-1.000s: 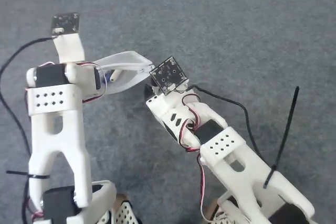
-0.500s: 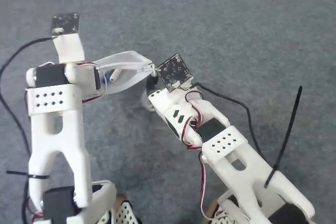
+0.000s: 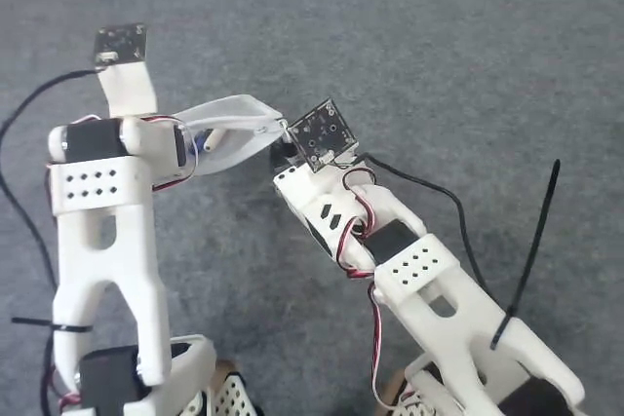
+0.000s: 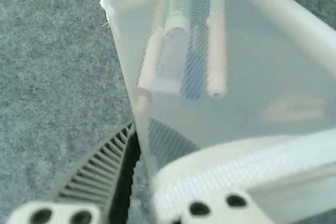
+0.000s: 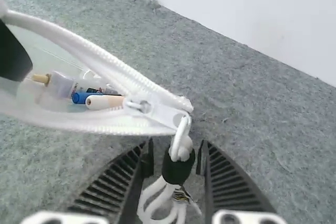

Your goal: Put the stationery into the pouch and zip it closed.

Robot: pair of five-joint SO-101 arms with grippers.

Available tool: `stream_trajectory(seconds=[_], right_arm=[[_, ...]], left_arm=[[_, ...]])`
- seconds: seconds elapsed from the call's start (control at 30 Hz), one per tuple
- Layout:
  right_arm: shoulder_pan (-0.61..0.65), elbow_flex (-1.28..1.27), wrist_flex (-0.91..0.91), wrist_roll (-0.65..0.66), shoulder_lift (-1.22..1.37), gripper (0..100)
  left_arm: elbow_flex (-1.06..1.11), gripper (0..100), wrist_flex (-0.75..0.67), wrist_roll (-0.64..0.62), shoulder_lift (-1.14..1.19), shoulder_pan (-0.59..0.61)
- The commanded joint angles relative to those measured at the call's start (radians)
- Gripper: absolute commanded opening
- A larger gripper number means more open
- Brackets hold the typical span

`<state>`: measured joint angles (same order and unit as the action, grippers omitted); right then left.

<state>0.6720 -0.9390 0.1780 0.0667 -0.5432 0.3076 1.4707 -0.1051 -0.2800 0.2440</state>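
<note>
A translucent white pouch (image 3: 234,129) hangs just above the grey mat between my two arms, its zip partly open. Several pens (image 4: 194,35) lie inside it, with their ends (image 5: 89,97) visible through the mouth in the right wrist view. My left gripper (image 4: 152,182) is shut on the pouch's (image 4: 252,77) near end by the zip band. My right gripper (image 5: 177,153) is at the other end, its fingers (image 5: 131,179) close on both sides of the black-beaded zipper pull (image 5: 181,135). In the high view that right gripper (image 3: 283,155) sits at the pouch's right tip.
Grey felt mat (image 3: 468,75) covers the table, with a pale wall along its far edge. A black cable (image 3: 429,192) trails from the right arm, and a black cable tie (image 3: 531,241) sticks up from it.
My right gripper turned and shifted slightly to the right at the pouch's tip between the oldest frame and half a second ago, then held. The left arm and pouch stayed put.
</note>
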Motion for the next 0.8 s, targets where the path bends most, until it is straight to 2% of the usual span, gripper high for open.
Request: stream_trajectory(seconds=[0.0, 0.57, 0.77], right_arm=[[-0.013, 0.041, -0.022, -0.009, 0.002, 13.7], [-0.015, 0.074, -0.068, -0.009, 0.12, 13.6], [-0.015, 0.071, -0.116, -0.009, 0.12, 7.4]], left_arm=[[0.067, 1, -0.014, 0.009, 0.037, 0.017], [0.07, 1, -0.015, 0.009, 0.037, 0.018], [0.07, 1, -0.015, 0.009, 0.037, 0.018]])
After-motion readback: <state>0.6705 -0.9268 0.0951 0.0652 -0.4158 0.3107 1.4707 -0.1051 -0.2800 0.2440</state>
